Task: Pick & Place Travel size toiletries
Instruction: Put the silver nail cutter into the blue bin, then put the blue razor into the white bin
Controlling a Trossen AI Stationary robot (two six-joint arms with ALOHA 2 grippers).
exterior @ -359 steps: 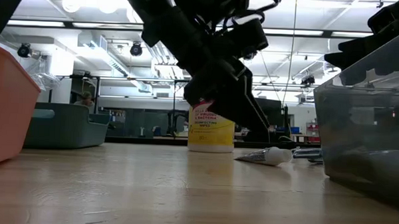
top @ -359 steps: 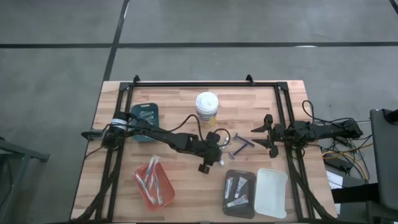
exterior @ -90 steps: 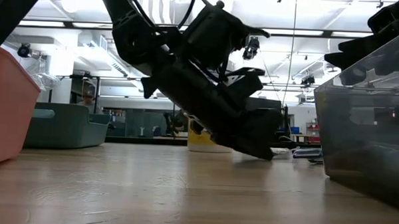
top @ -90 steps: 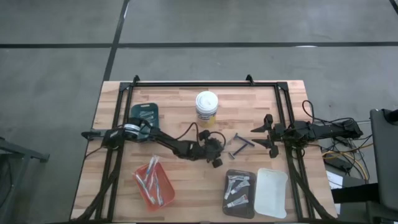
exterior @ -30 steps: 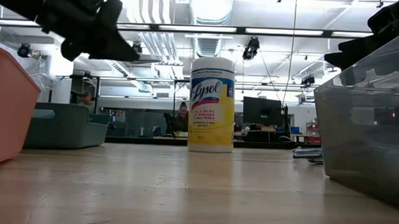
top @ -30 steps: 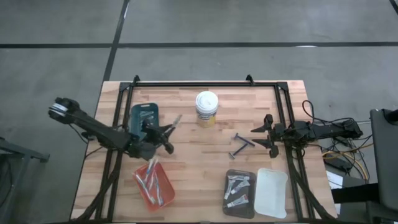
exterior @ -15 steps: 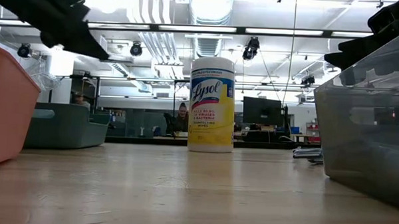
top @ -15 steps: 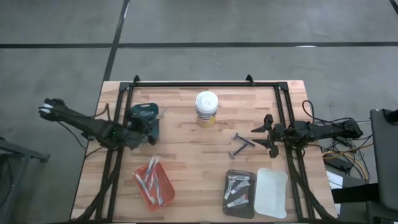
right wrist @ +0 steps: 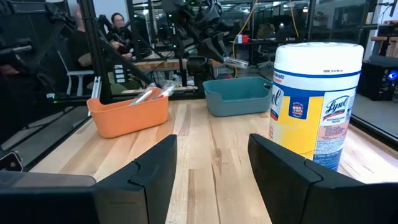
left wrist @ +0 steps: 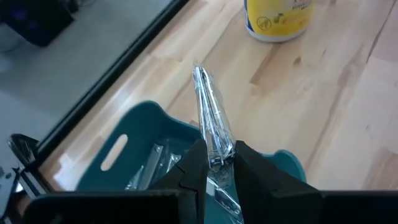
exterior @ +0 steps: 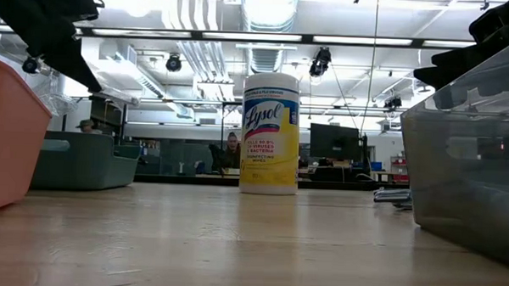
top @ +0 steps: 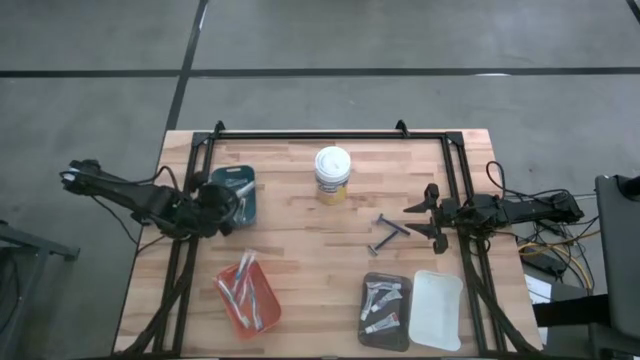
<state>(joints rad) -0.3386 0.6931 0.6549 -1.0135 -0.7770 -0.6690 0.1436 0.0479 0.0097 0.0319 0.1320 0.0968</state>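
Observation:
My left gripper (left wrist: 219, 155) hovers over the teal tray (top: 235, 180) at the table's left and is shut on a slim, clear-wrapped toiletry (left wrist: 208, 106). The teal tray (left wrist: 134, 134) has similar wrapped items lying in it. Two dark razors (top: 388, 232) lie on the wood right of centre. The dark tray (top: 385, 303) at the near edge contains small tubes, and the orange tray (top: 248, 295) contains slim wrapped pieces. My right gripper (top: 420, 218) waits open at the right side, its fingers spread wide in the right wrist view (right wrist: 211, 180). My left gripper pinches the wrapped toiletry between its two fingers at the item's near end (left wrist: 217, 148). The item runs on past the fingertips along their line, its free tip (left wrist: 198, 70) pointing toward the white-lidded tub. It is lifted clear above the teal tray.
The large white-lidded tub (top: 333, 172) stands at the far middle of the table. A white tray (top: 437, 308) sits beside the dark tray at the near right. Bare wood lies between the trays and the tub. People sit in the room beyond the table.
My left gripper has carried the wrapped toiletry toward the table's left edge, from the middle of the table to above the teal tray, after closing on it. The item has been lifted clear of the table.

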